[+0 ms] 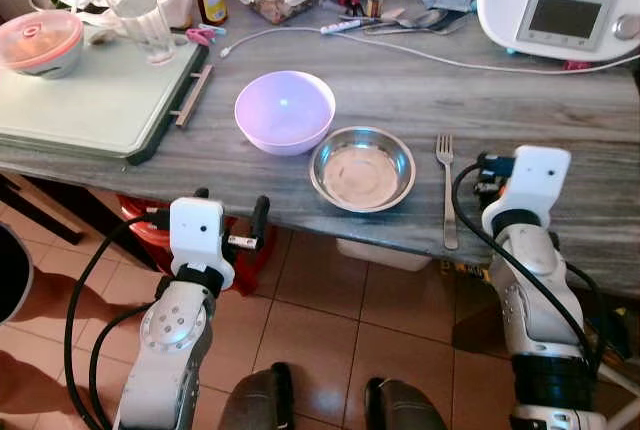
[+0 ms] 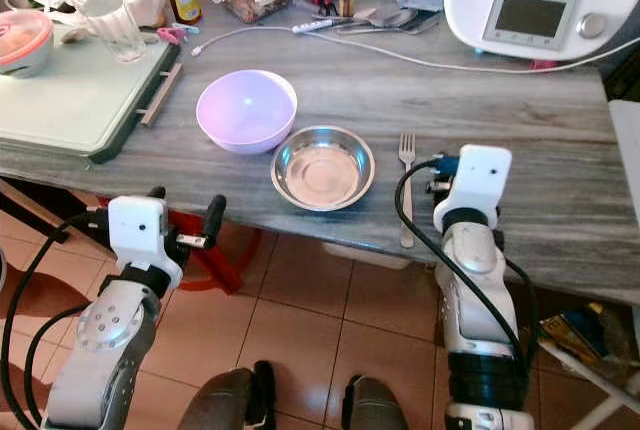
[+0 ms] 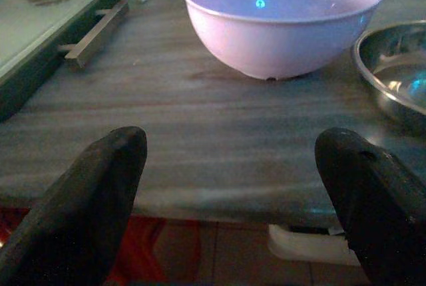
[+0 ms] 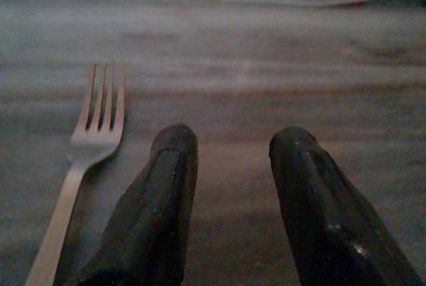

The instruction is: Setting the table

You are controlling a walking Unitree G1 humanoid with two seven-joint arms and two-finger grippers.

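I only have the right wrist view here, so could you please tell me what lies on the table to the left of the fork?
Observer: A steel bowl sits just left of the fork, apart from it.
Operator: Thank you. Is there anything beyond that bowl?
Observer: A lilac bowl stands by its far left side; I cannot tell whether the rims touch.
Operator: And where is the left gripper, please?
Observer: The left gripper hovers off the table's near edge, jaws open, pointing toward the lilac bowl.
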